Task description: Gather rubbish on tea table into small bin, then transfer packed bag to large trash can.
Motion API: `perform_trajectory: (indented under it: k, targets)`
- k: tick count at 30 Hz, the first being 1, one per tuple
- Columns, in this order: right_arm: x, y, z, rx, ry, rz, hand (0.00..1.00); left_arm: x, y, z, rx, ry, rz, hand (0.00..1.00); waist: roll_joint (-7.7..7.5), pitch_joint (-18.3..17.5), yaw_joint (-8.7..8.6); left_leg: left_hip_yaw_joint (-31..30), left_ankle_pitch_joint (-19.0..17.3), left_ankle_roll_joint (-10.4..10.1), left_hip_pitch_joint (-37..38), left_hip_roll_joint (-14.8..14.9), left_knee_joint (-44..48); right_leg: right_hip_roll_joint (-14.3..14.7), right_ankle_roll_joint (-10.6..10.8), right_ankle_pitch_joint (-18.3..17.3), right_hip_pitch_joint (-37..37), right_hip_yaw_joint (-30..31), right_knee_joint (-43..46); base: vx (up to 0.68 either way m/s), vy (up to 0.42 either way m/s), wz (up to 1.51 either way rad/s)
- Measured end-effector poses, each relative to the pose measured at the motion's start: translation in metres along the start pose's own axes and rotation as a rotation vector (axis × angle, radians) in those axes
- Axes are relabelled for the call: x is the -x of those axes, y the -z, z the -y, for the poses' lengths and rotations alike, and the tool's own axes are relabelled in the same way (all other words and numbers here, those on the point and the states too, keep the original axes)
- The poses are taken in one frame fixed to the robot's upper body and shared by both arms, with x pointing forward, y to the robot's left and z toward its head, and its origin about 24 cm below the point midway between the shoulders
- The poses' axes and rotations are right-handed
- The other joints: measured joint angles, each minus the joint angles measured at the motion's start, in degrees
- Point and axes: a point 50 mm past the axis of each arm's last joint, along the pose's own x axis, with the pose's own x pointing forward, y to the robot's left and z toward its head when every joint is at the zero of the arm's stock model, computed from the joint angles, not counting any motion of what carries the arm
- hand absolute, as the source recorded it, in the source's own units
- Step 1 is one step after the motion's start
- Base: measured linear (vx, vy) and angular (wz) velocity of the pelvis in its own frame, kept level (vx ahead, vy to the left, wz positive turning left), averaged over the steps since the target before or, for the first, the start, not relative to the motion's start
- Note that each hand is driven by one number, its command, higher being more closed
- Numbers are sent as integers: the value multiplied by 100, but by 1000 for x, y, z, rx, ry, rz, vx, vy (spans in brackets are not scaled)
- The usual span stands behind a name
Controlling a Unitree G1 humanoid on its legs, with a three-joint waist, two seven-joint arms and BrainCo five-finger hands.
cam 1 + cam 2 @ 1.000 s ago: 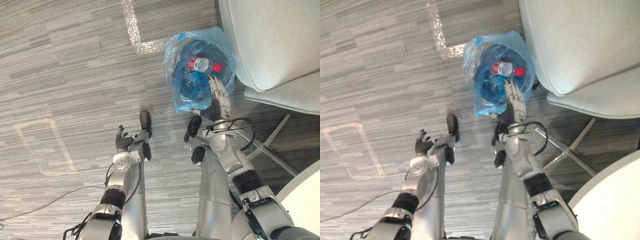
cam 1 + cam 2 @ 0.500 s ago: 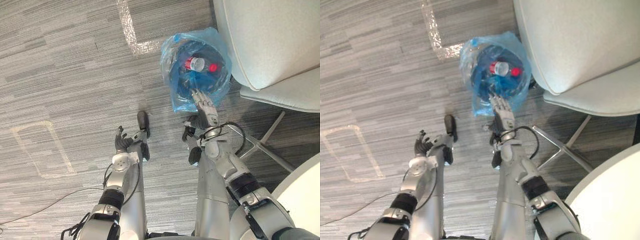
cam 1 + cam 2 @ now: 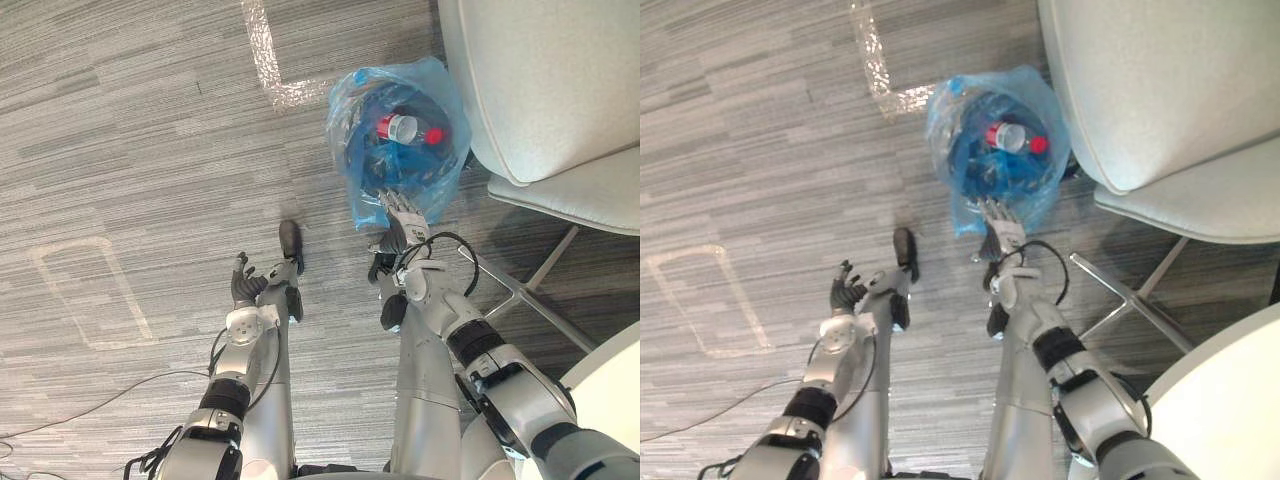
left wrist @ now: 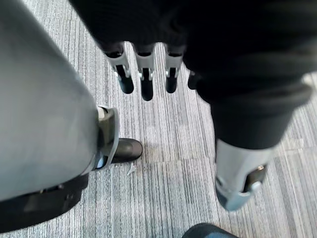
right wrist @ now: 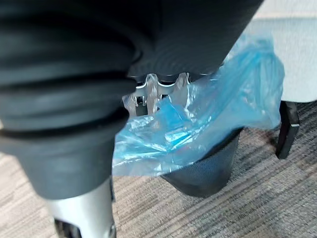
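The small bin [image 5: 208, 171], lined with a blue bag [image 3: 365, 200], is pictured on the floor [image 3: 150, 150] beside a chair [image 3: 560, 80]. The right hand [image 3: 402, 218] is laid, fingers straight, against the bag's slack near edge. The film is judged light and slippery, best gathered at its rim.

Bottle [image 3: 405, 128] in bin [image 5: 208, 173], beside chair [image 3: 540, 80]

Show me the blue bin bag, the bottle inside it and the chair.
blue bin bag [image 3: 362, 205], left eye view, its hanging flap.
bottle [image 3: 403, 127], left eye view, its pale middle.
chair [image 3: 540, 80], left eye view, its cushion.
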Motion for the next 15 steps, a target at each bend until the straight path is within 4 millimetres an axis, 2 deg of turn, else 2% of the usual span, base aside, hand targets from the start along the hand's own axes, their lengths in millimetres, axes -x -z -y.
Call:
perform_trajectory:
  k: [2,6,7,15]
  targets:
    - [-5,-2,5,-6,22,-11,0,-1,-3,1,7,2,14,0,1,0,16,-8,18,5,-81,-24,-16,-21,-1,1,-82,-9,8,1,4,9]
    - [-15,7,16,-14,78,-98,0,-3,-9,1,44,-8,30,0,3,1,19,-118,61,8,-267,-125,85,-127,9,-125,-268,-56,251,1,-1,20]
    - [-17,9,18,-13,83,-112,100,-4,-9,1,50,-11,29,0,3,1,20,-130,62,7,-281,-143,92,-154,25,-150,-290,-63,308,-8,-10,22]
    - [-26,-1,21,-28,78,-121,100,-6,-18,2,106,-20,53,0,18,4,29,-302,59,-3,-536,-221,299,-238,55,-348,-497,-95,665,-25,-11,13]
